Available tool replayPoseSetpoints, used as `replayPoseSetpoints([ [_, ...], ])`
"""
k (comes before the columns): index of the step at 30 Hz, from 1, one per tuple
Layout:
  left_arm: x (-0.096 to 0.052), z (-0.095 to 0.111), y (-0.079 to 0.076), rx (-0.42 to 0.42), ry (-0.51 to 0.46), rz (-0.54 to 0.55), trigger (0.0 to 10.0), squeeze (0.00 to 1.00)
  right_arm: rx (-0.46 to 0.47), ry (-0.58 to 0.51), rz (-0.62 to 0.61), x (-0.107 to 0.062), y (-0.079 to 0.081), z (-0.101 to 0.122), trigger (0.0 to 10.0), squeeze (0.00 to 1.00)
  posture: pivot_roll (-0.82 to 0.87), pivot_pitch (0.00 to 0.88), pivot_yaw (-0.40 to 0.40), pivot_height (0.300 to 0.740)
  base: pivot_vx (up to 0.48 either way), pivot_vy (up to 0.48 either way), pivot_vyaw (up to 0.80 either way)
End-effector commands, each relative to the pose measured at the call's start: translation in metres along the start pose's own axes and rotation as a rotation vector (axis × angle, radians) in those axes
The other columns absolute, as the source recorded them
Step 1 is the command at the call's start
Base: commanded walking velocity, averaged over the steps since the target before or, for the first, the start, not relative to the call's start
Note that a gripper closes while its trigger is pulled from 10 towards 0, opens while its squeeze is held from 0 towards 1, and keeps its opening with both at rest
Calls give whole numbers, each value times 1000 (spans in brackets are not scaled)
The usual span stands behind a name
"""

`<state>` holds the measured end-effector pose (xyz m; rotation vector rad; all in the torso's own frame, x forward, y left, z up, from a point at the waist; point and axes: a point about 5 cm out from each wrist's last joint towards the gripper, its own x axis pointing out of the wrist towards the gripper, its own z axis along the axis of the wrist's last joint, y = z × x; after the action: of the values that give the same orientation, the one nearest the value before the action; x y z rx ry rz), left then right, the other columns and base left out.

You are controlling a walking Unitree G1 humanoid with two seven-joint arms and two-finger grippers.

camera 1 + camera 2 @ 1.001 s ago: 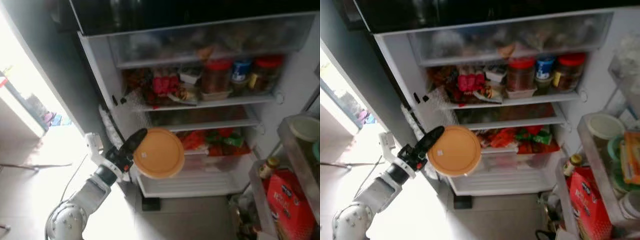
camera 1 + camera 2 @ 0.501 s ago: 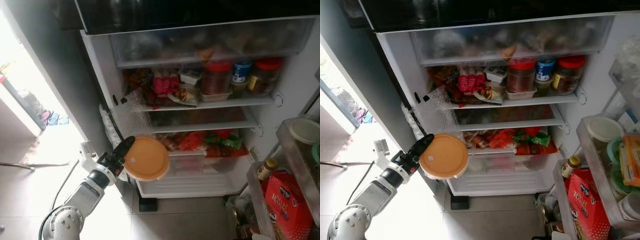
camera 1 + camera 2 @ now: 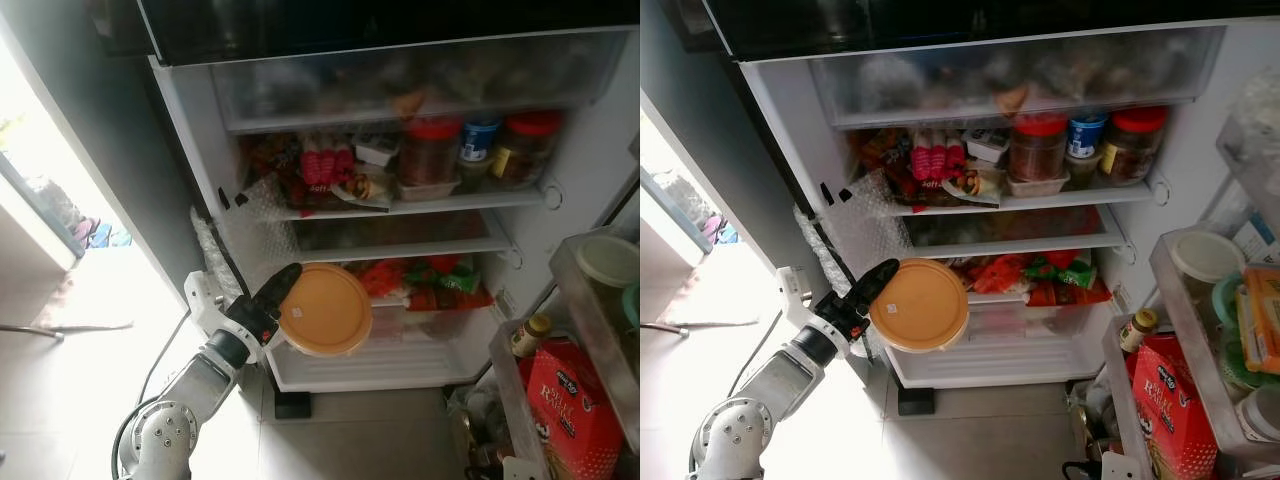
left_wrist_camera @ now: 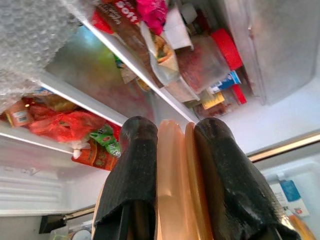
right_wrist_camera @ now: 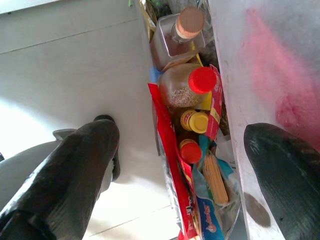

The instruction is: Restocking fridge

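My left gripper (image 3: 288,305) is shut on a round container with an orange lid (image 3: 325,309), held edge-on between its fingers (image 4: 135,180) in front of the open fridge (image 3: 400,210). The container hangs level with the lower shelf and the clear drawer (image 3: 390,345) at the bottom. In the left wrist view the orange container (image 4: 175,185) sits clamped between both black fingers, facing the shelves. My right gripper (image 5: 180,165) stands open above a low fridge-door rack of bottles and jars (image 5: 192,150).
The fridge shelves are crowded: red-lidded jars (image 3: 432,152), packets (image 3: 320,170), red and green bags (image 3: 430,280). A door rack at the right holds a bowl (image 3: 608,258), a small bottle (image 3: 530,335) and a red box (image 3: 570,400). Bright doorway and tiled floor lie at the left.
My left gripper has carried the orange-lidded container to the right and a little closer to the fridge's lower shelf. The camera has shifted slightly.
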<state>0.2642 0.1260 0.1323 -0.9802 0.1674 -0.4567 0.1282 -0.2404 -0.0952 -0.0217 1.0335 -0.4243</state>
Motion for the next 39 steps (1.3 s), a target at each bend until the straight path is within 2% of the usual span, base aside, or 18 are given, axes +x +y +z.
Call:
replayPoseSetpoints([
  [1, 1, 4, -1, 17, -12, 2, 10000, 0, 12, 16, -16, 0, -3, -4, 10000, 0, 1, 140, 62, 740, 0, -247, 0],
  [11, 2, 5, -1, 17, -18, 4, 10000, 0, 5, 13, -7, 0, -2, -3, 10000, 0, 2, 142, 63, 740, 0, -247, 0],
  [25, 5, 1, -8, 18, 18, -47, 10000, 0, -1, 11, 13, 0, -1, -2, 10000, 0, -5, 135, 64, 740, 0, 0, 0],
  [34, 4, 1, -6, 33, 14, -35, 10000, 0, 3, 13, 19, 0, -1, -2, 10000, 0, -5, 134, 63, 740, 0, 0, 0],
  [39, 5, 1, -7, 29, 13, -41, 10000, 0, 6, 13, 21, 0, -1, -1, 10000, 0, -6, 133, 64, 740, 0, -247, 0],
])
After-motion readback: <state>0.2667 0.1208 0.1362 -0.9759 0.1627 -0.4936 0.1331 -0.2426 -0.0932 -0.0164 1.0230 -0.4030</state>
